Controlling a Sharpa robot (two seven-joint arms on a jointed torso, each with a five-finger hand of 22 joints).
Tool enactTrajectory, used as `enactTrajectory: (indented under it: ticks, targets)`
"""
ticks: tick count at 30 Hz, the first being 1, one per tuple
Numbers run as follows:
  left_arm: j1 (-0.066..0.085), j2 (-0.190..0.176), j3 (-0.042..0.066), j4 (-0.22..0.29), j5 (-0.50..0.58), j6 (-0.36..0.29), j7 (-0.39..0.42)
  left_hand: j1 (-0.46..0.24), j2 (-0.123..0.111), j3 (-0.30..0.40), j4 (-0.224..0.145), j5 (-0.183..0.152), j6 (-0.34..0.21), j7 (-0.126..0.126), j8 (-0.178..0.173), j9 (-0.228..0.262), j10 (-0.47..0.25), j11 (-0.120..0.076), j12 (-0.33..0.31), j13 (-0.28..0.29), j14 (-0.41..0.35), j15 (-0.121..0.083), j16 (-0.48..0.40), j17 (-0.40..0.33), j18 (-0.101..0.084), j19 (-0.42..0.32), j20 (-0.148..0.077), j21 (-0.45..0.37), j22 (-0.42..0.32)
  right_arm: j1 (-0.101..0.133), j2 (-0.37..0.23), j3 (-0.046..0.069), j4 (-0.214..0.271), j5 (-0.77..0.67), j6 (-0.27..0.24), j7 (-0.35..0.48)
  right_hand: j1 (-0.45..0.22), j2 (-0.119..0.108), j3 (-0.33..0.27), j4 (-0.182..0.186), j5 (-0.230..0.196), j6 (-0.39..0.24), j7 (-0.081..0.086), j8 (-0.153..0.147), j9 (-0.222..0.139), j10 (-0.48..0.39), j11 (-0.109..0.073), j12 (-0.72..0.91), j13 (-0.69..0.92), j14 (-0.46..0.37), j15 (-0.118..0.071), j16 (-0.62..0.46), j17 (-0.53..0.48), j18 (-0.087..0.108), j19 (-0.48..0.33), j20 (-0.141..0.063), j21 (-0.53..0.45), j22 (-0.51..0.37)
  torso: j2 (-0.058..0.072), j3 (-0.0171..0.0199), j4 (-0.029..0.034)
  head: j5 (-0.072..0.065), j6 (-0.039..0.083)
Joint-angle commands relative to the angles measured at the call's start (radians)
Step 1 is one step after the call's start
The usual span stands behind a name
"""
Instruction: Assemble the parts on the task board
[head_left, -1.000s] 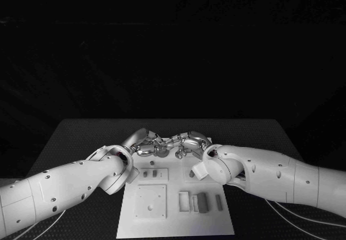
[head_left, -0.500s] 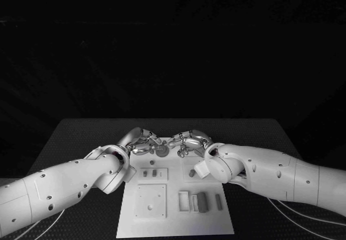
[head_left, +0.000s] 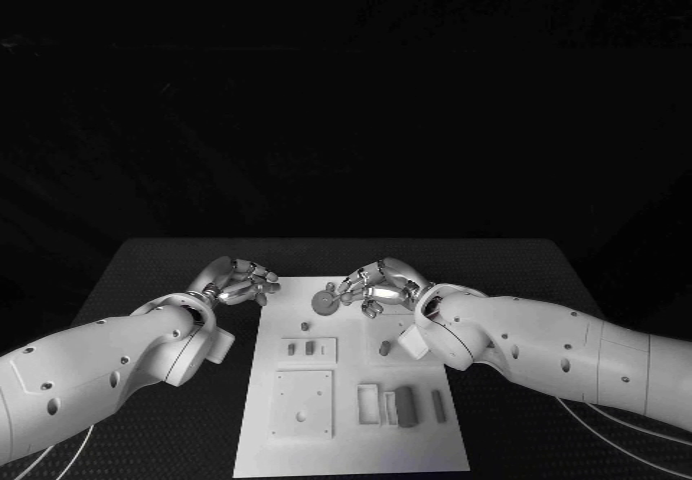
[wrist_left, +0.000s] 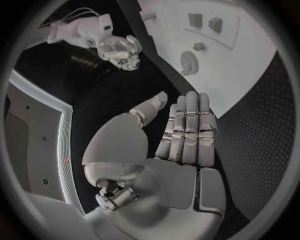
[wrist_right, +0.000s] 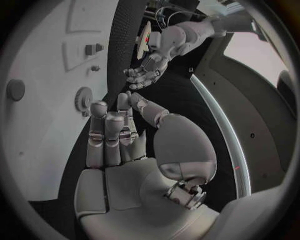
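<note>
The black table (head_left: 159, 270) before me has a finely textured, matte top, and its far edge runs straight across my head view. Beyond that edge I see only unlit darkness, with no wall, window or furniture that I can make out. From my wrists, the same dark, grainy tabletop (wrist_left: 250, 145) curves through the fisheye field, its weave catching a little light.

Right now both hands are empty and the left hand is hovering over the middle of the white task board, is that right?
Not quite. The left hand is empty but sits off the task board, over the black table beside the board's edge, as the head view shows. The right hand is empty too.
</note>
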Motion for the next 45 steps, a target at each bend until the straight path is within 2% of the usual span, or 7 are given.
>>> enactTrajectory:
  ticks: [1, 7, 10, 15, 19, 29, 45]
  targets:
    - [0.001, -0.023, 0.001, 0.002, 0.366, 0.045, 0.171, -0.01, 0.014, -0.01, 0.003, 0.0, -0.006, 0.0, 0.001, -0.002, -0.01, 0.005, -0.007, 0.0, -0.006, 0.003, -0.01, 0.001, -0.014, -0.006, 0.0, -0.003, -0.003, 0.006, 0.001, 0.001, 0.029, -0.341, 0.009, 0.02, 0.012, -0.003, 0.009, 0.0, 0.003, 0.009, -0.002, 0.003, 0.008, 0.008, 0.0, 0.006, 0.001, 0.0, -0.008, 0.005, 0.001, 0.034, 0.0, -0.009, 0.006, 0.018, 0.001, 0.0005, -0.0027, 0.018, 0.006]
    - [0.011, -0.049, 0.001, -0.014, 0.398, 0.09, 0.226, -0.06, 0.012, -0.064, -0.003, -0.007, -0.009, 0.0, 0.005, -0.004, -0.018, 0.008, -0.012, 0.0, -0.013, 0.006, -0.02, 0.007, -0.013, -0.015, 0.003, -0.003, -0.011, 0.008, -0.002, 0.001, 0.082, -0.67, 0.012, -0.066, 0.022, -0.01, 0.01, 0.0, 0.003, 0.012, -0.003, 0.004, 0.01, 0.01, -0.001, 0.006, 0.004, 0.005, -0.01, 0.007, 0.002, 0.034, 0.005, -0.013, 0.011, 0.019, -0.001, -0.0032, 0.0031, 0.038, -0.001]
    - [0.013, -0.05, 0.001, -0.032, 0.409, 0.086, 0.227, -0.07, 0.013, -0.084, -0.004, -0.009, -0.012, 0.001, 0.005, -0.006, -0.021, 0.009, -0.013, 0.0, -0.015, 0.007, -0.023, 0.009, -0.012, -0.018, 0.005, -0.003, -0.014, 0.008, 0.005, 0.001, 0.102, -0.779, 0.063, -0.12, 0.025, -0.013, 0.009, 0.0, 0.003, 0.014, -0.004, 0.004, 0.012, 0.012, -0.002, 0.007, 0.005, 0.01, -0.011, 0.007, 0.002, 0.034, 0.012, -0.016, 0.016, 0.02, -0.001, -0.002, 0.0014, 0.06, -0.011]
    - [0.013, -0.05, 0.001, -0.036, 0.42, 0.094, 0.221, -0.073, 0.013, -0.094, -0.005, -0.009, -0.011, 0.0, 0.006, -0.006, -0.024, 0.01, -0.015, -0.001, -0.017, 0.008, -0.026, 0.01, -0.011, -0.02, 0.005, -0.004, -0.016, 0.008, 0.014, 0.0, 0.139, -0.955, 0.072, -0.195, 0.028, -0.016, 0.01, 0.001, 0.003, 0.016, -0.004, 0.004, 0.012, 0.013, -0.003, 0.007, 0.006, 0.014, -0.011, 0.008, 0.001, 0.034, 0.016, -0.018, 0.02, 0.021, 0.001, -0.0008, 0.0001, 0.092, -0.019]
    - [0.013, -0.046, 0.001, -0.039, 0.42, 0.096, 0.222, -0.073, 0.014, -0.096, -0.005, -0.008, -0.011, -0.001, 0.007, -0.006, -0.024, 0.01, -0.016, -0.001, -0.018, 0.009, -0.027, 0.01, -0.011, -0.021, 0.006, -0.004, -0.017, 0.008, 0.021, -0.014, 0.164, -1.054, 0.077, -0.218, 0.031, -0.02, 0.011, 0.001, 0.003, 0.018, -0.005, 0.005, 0.013, 0.015, -0.004, 0.007, 0.007, 0.018, -0.012, 0.008, 0.001, 0.034, 0.019, -0.02, 0.022, 0.021, 0.0, -0.0025, 0.0009, 0.097, -0.028]
    - [0.013, -0.04, 0.001, -0.042, 0.418, 0.102, 0.218, -0.071, 0.015, -0.099, -0.005, -0.008, -0.008, -0.002, 0.009, -0.006, -0.025, 0.011, -0.016, -0.001, -0.019, 0.009, -0.029, 0.011, -0.011, -0.023, 0.006, -0.004, -0.018, 0.008, 0.034, -0.05, 0.193, -1.207, 0.092, -0.244, 0.034, -0.027, 0.011, 0.001, 0.003, 0.024, -0.007, 0.005, 0.014, 0.019, -0.006, 0.008, 0.009, 0.024, -0.014, 0.009, 0.001, 0.034, 0.023, -0.023, 0.027, 0.021, -0.001, -0.0016, -0.0012, 0.115, -0.052]
    - [0.013, -0.031, 0.001, -0.042, 0.411, 0.108, 0.209, -0.066, 0.017, -0.101, -0.005, -0.006, -0.007, -0.003, 0.01, -0.007, -0.026, 0.011, -0.017, -0.001, -0.02, 0.009, -0.03, 0.012, -0.01, -0.023, 0.006, -0.003, -0.02, 0.008, 0.057, -0.088, 0.185, -1.273, 0.134, -0.265, 0.034, -0.033, 0.012, 0.002, 0.003, 0.03, -0.009, 0.005, 0.014, 0.023, -0.007, 0.009, 0.011, 0.029, -0.016, 0.01, 0.001, 0.034, 0.027, -0.024, 0.031, 0.021, 0.0, -0.0027, 0.0019, 0.122, -0.072]
